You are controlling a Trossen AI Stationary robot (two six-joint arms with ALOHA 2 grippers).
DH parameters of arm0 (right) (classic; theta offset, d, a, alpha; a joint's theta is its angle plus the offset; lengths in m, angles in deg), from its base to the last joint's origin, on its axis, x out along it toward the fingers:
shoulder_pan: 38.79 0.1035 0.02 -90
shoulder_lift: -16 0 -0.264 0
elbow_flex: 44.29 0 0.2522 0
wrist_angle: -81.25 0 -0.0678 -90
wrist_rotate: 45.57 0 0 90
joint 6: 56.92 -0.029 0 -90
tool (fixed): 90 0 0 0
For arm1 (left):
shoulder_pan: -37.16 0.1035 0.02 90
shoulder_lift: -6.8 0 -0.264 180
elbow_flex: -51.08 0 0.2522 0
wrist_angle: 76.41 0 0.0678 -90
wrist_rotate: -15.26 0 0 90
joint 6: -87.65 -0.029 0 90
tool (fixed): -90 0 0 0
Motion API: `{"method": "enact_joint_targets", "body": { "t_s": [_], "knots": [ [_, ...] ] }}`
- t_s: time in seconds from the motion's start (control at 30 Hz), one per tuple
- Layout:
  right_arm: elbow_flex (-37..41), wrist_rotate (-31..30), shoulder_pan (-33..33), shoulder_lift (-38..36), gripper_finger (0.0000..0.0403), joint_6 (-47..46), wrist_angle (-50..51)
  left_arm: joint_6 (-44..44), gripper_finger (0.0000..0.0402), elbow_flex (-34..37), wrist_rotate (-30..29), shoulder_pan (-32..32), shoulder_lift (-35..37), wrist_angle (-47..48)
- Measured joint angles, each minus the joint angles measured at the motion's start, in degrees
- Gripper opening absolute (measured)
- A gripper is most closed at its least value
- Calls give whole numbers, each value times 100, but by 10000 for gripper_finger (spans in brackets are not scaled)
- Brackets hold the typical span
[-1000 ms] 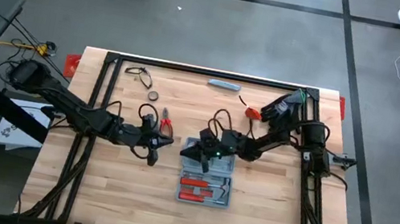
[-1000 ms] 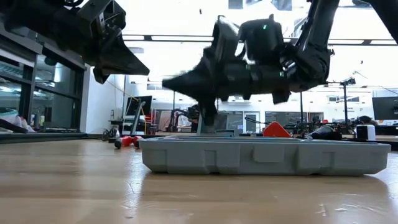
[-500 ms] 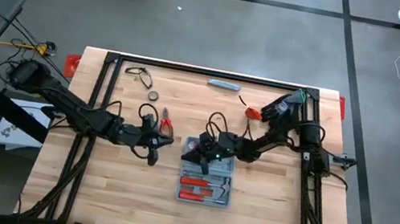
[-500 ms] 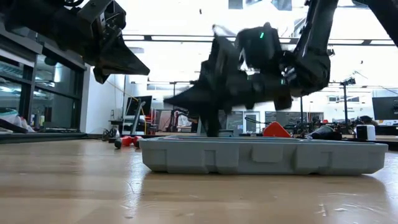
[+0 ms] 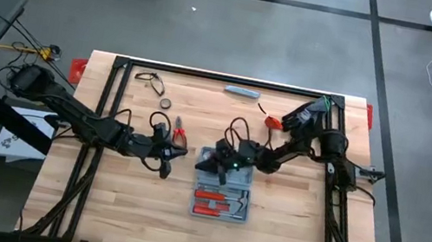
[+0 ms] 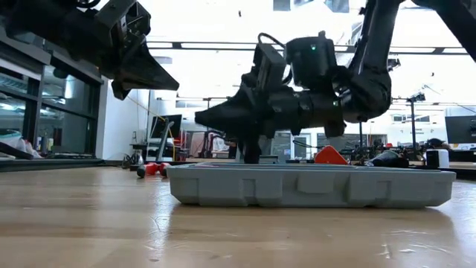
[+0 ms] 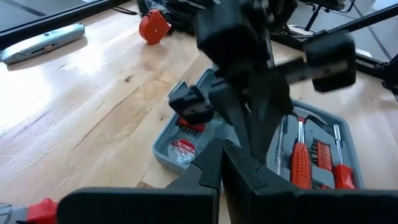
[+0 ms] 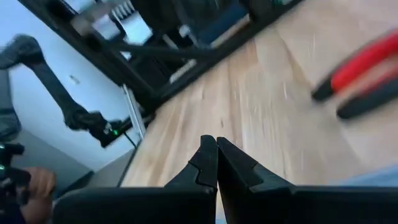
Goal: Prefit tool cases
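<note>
Two arms: both dark arms reach in over the pale wooden surface (image 5: 124,198), one from each side.
Case: the blue-grey moulded plastic tool case (image 5: 223,191) lies open and flat near the middle of the surface, with red-handled tools (image 5: 218,201) sitting in its slots.
Case from low down: its grey wall (image 6: 312,187) rests flat on the wood.
Right tool: the right tool (image 5: 207,163) is just above the far end of the open case, at the lid half, and its two fingers are pressed together with nothing between them.
Right tool from low down: it (image 6: 204,117) hangs over the case, close to its top edge.
Left tool: the left tool (image 5: 174,156) waits above the bare wood, just beside the case, fingers pressed together and holding nothing.
Nearby: red-handled pliers (image 5: 179,134) lie close to the left arm.
Far edge: a slim grey bar (image 5: 242,92) lies by the black frame, well apart from the case.
</note>
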Motion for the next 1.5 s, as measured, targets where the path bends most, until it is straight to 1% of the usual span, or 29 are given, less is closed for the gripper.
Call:
{"method": "enact_joint_targets", "body": {
  "t_s": [0.13,0.2,0.27,0.3,0.37,0.5,0.6,0.73,0.87,0.93,1.0,1.07,1.13,1.23,1.33,1.43,1.5],
  "knots": [
    [-26,-210,27,-194,0,331,4,0,0,0,-2,-1,0,-11],
    [-12,-358,37,-135,0,385,573,0,0,0,-4,-1,0,-10],
    [-10,-328,22,-97,0,370,687,0,0,0,-8,-1,0,-4],
    [4,-204,-13,-101,0,292,611,0,0,0,-14,-1,0,-4],
    [31,-149,-26,-146,0,251,447,0,0,-2,-36,-1,0,1],
    [7,-284,30,-379,0,486,184,-1,0,-2,-52,-1,0,-10],
    [33,-531,75,-153,0,502,595,-2,0,-2,-82,-1,0,-7],
    [32,-242,-20,-5,0,269,248,-2,0,-2,-103,-1,0,23],
    [41,-72,-54,-393,0,531,301,-2,0,-2,-212,6,-15,21],
    [24,154,-80,-705,0,774,601,15,0,-2,-379,58,-28,-7],
    [24,275,-103,-1054,0,1095,1435,-12,0,-2,-439,221,-121,-217],
    [31,140,-119,-1461,0,1600,2578,-182,0,-26,-195,494,-303,-563],
    [31,-279,-122,-1867,0,2077,3761,-378,0,-206,412,845,-580,-706],
    [31,-1063,-120,-2292,0,2576,5275,-684,0,-744,1399,1331,-1191,-577],
    [34,-1662,-113,-2552,0,2791,6113,-1070,0,-1439,2126,1681,-1944,-16],
    [32,-2198,-112,-2607,0,2833,6769,-1438,0,-2179,2540,1907,-2697,664],
    [35,-2408,-110,-2599,0,2839,7006,-1656,0,-2588,2747,2005,-3140,1024]
  ]
}}
